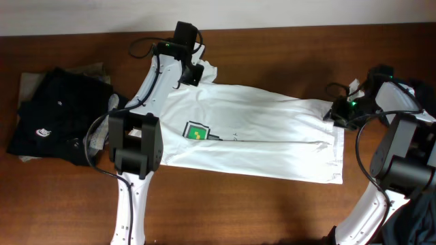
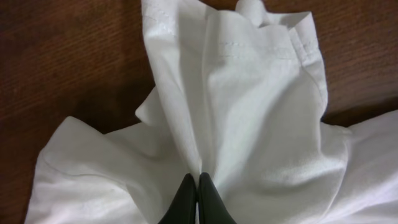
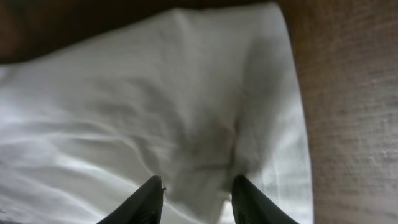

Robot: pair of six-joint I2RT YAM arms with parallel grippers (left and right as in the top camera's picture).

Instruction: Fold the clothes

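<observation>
A white T-shirt (image 1: 259, 133) with a green and yellow chest logo (image 1: 196, 131) lies folded lengthwise across the table. My left gripper (image 1: 191, 73) is at its far left end, shut on a pinched ridge of the white sleeve cloth (image 2: 242, 106); the fingertips (image 2: 199, 180) are pressed together on the fold. My right gripper (image 1: 338, 112) is at the shirt's right hem, open, its fingers (image 3: 198, 185) straddling a raised bunch of white fabric (image 3: 205, 124) and closing on it.
A pile of dark folded clothes (image 1: 58, 116) with a grey garment under it lies at the far left. The brown wooden table (image 1: 272, 204) shows in front of the shirt and beyond its right hem (image 3: 348, 112). Dark fabric sits at the bottom right corner (image 1: 415, 228).
</observation>
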